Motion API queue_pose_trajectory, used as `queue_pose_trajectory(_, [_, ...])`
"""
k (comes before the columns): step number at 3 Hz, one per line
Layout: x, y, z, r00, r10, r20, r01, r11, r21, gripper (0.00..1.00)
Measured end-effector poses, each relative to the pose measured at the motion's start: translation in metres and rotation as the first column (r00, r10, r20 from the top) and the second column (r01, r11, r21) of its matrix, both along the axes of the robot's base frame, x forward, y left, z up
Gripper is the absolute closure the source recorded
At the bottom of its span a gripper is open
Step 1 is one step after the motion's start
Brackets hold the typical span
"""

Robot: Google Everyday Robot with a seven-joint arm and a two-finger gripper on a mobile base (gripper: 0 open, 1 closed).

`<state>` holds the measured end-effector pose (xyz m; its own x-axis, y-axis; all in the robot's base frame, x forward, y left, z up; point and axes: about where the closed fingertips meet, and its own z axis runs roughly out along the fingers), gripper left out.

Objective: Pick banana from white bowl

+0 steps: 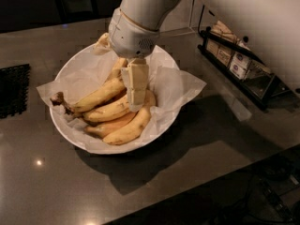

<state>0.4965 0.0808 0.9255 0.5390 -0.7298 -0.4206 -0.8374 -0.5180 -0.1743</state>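
The white bowl (70, 137) sits on the dark counter, lined with crinkled white paper (180, 86). Several yellow bananas lie in it. The banana (96, 96) is the longest one, lying on top of the pile, with a dark ragged clump at its stem end on the left (58, 100). My gripper (136, 100) hangs at a slant from the white arm into the bowl. Its tip is at the right end of the banana, over the middle of the pile. It hides part of the bananas behind it.
A black wire rack (239, 64) with small packets stands at the right, close to the bowl. A black mesh mat (11, 90) lies at the left edge. The counter's front edge (197, 186) runs along the lower right.
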Motion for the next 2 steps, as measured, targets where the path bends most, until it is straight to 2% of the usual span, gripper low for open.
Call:
queue_pose_trajectory(1, [0.0002,0.0003,-0.0005,1.0,0.001,-0.001,-0.001,1.0,0.0,0.19])
queue_pose_trajectory(2, [0.0002,0.0003,-0.0005,1.0,0.001,-0.001,-0.001,1.0,0.0,0.42])
